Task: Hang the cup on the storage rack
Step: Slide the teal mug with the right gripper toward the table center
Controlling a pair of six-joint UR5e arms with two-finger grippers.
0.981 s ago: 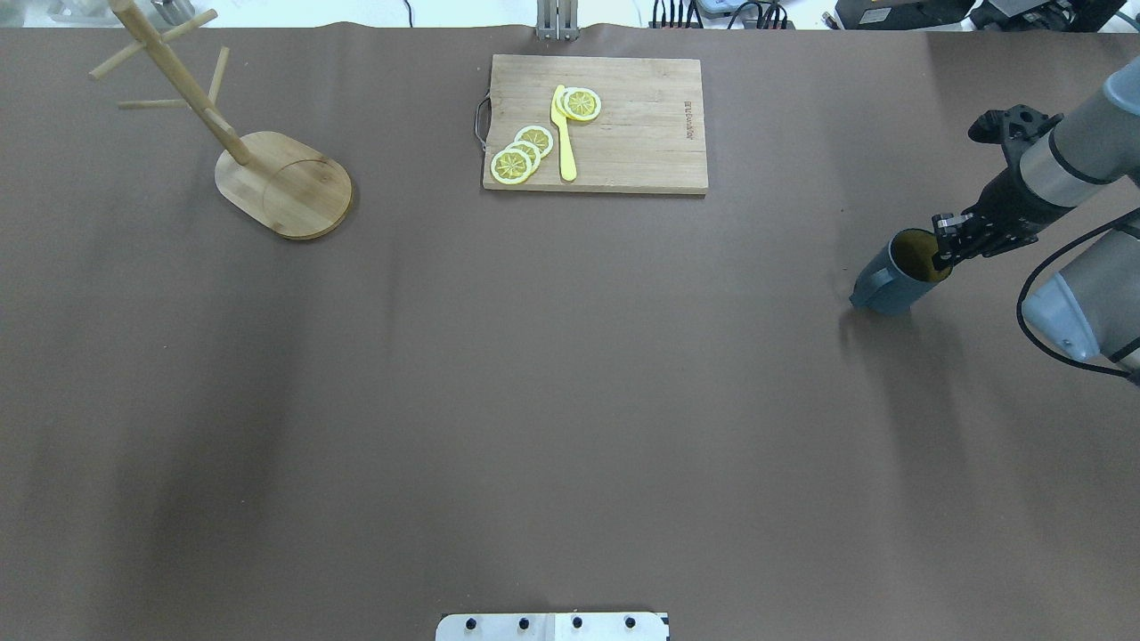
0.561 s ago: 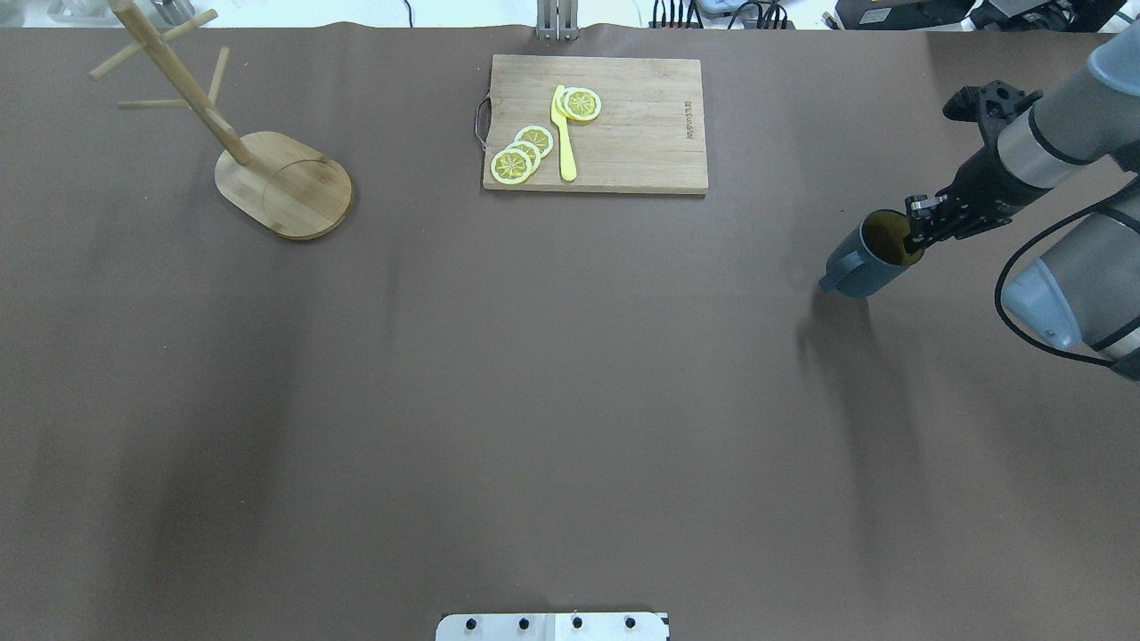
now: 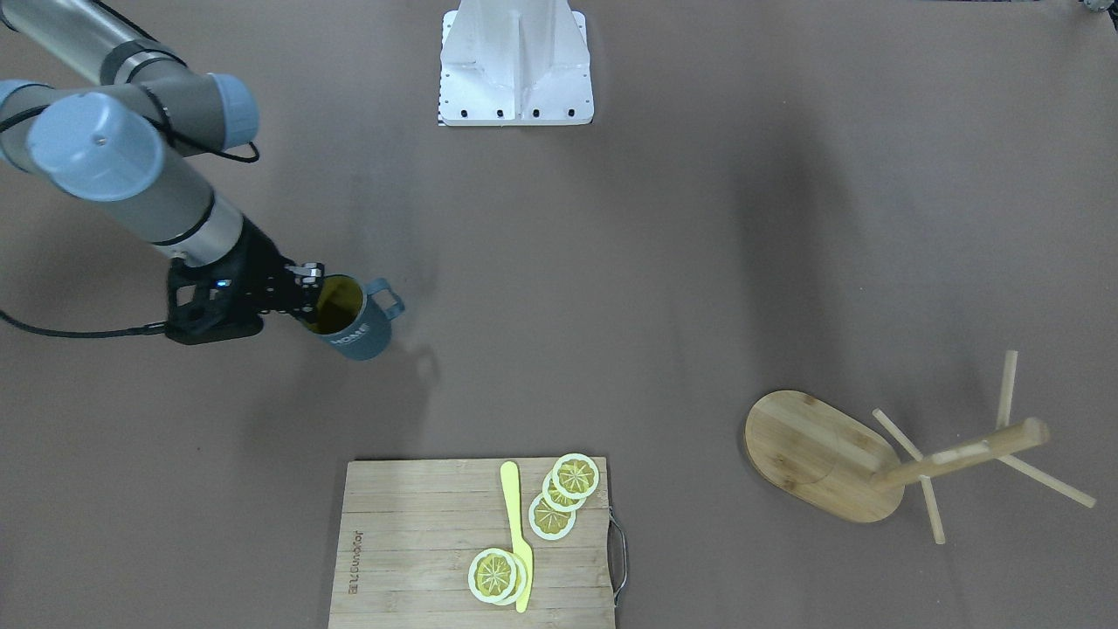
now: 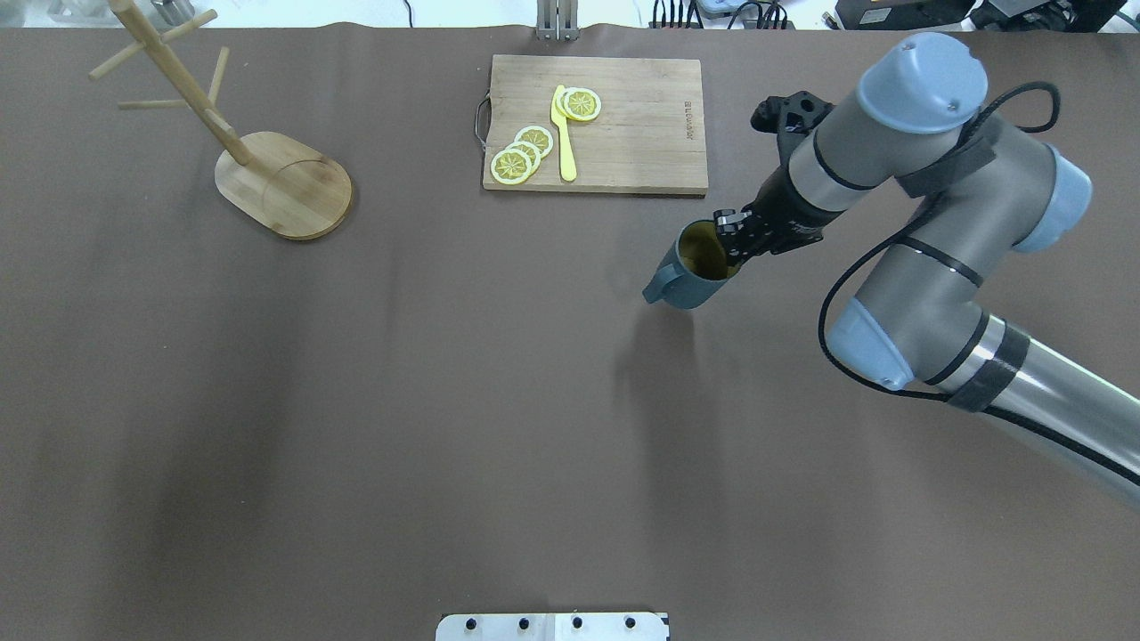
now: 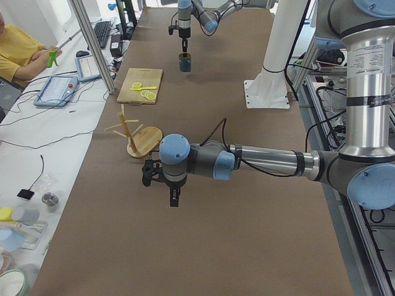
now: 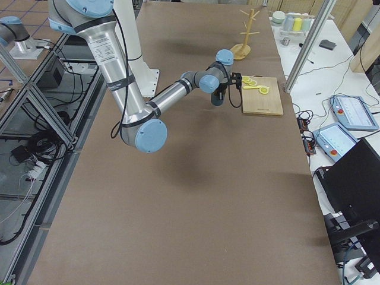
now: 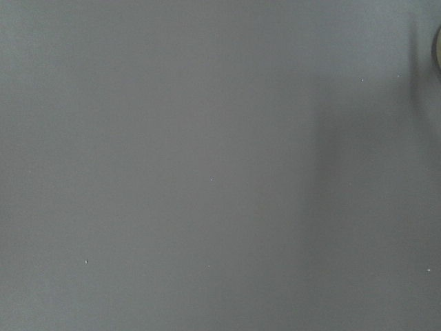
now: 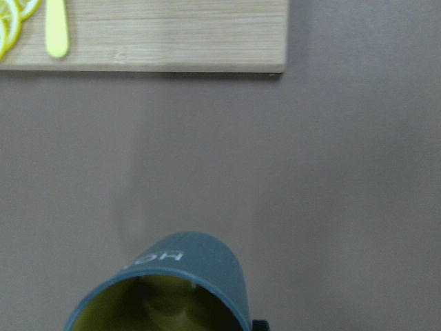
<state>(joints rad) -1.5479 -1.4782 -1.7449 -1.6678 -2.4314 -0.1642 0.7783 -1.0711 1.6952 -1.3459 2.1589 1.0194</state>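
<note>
My right gripper (image 4: 728, 244) is shut on the rim of the dark blue-grey cup (image 4: 688, 278), one finger inside its yellow-olive interior. The cup hangs tilted a little above the table, handle pointing left, just off the cutting board's front right corner. It also shows in the front view (image 3: 356, 325) and in the right wrist view (image 8: 182, 272), with white "HOME" lettering. The bamboo storage rack (image 4: 283, 182) stands at the far left, its pegs bare. My left gripper (image 5: 173, 198) shows only in the exterior left view, low over bare table; I cannot tell if it is open.
A bamboo cutting board (image 4: 623, 133) at the back centre carries lemon slices (image 4: 521, 153) and a yellow knife (image 4: 565, 133). The white robot base plate (image 4: 552, 626) is at the near edge. The brown table cover (image 4: 445, 401) lies between cup and rack.
My right arm has carried the cup well to the left, from near the table's right edge to just in front of the cutting board's right corner. The rack and board have not moved.
</note>
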